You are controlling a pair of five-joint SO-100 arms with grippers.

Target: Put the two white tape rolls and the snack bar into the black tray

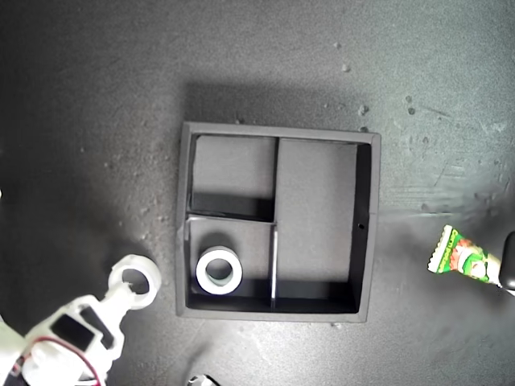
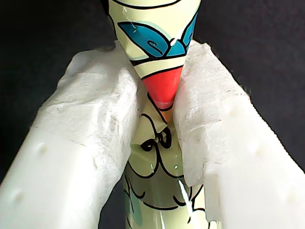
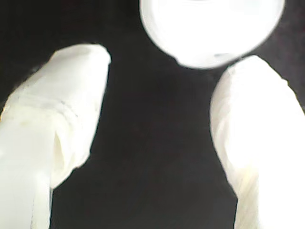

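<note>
Two padded fingers [image 2: 95, 124] of my first claw [image 2: 159, 102] are pinched tight on the snack bar [image 2: 155, 28], squeezing the wrapper in at the waist so it bulges out on both sides of the grip. My second claw [image 3: 171, 57] is spread wide with nothing between the fingers, and the loose tape roll [image 3: 209, 24] sits just past the tips, right up against one of them; can't tell if it's actually touching, that view is pretty blown out. In the exterior view that same roll lies on the dark worktop [image 1: 96, 96] at the end of the white arm coming in from the view's lower left, just outside the black tray [image 1: 366, 233] on its left side. Next over, the other tape roll [image 1: 219, 287] lies flat in the tray's small compartment at the view's lower left; the small compartment above it and the long one hold nothing. Farthest across, the snack bar pokes in from the view's right edge, one zigzag end pointing toward the tray, well clear of it.
</note>
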